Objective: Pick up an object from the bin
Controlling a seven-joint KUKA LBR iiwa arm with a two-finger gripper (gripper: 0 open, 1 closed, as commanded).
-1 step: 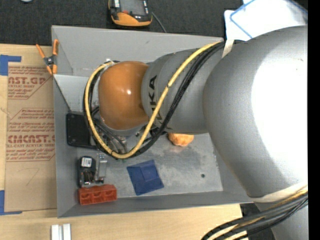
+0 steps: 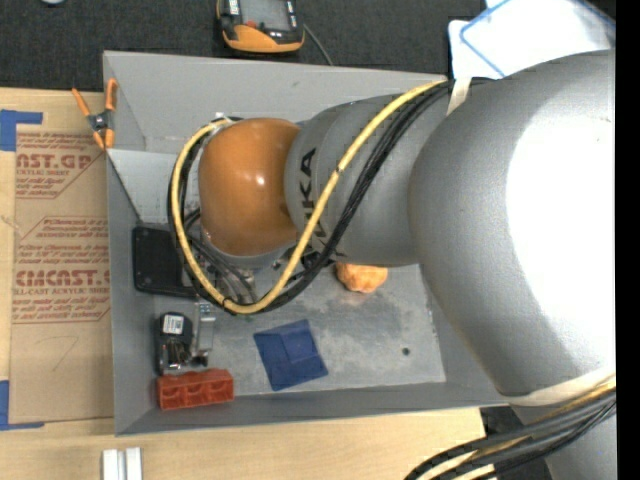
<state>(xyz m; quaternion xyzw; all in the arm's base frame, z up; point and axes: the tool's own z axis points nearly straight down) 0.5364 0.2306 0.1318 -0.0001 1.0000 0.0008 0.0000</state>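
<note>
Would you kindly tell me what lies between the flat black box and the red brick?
In the camera view, a small black-and-silver gadget lies between the flat black box and the red brick, close above the brick.

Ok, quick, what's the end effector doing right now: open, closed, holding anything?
End effector: cannot be told whether open or closed, or holding anything; it is at the left side of the bin, under the orange cover.

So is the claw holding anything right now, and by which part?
Cannot tell: the arm's orange cover hides the grip. The claw hangs at the bin's left, near a black block.
</note>
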